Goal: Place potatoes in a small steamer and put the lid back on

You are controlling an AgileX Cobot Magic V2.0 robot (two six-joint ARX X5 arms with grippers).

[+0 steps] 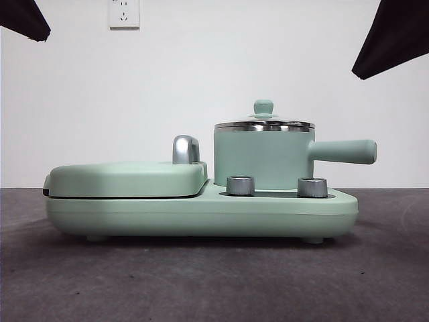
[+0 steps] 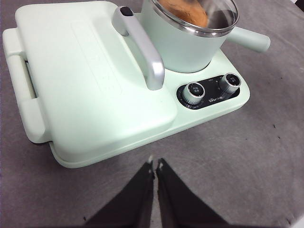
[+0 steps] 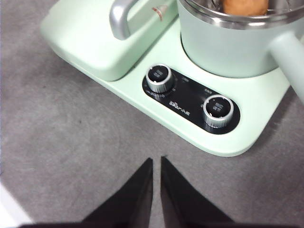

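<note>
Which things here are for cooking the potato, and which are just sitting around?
For the job:
potato inside the pot
green steamer pot
glass lid, on the pot

Just there:
flat griddle cover
two knobs
wall socket

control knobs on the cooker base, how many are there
2. Both sit on the black panel in front of the steamer: one knob nearer the griddle cover, the other knob toward the steamer's handle side. None seems hidden.
</note>
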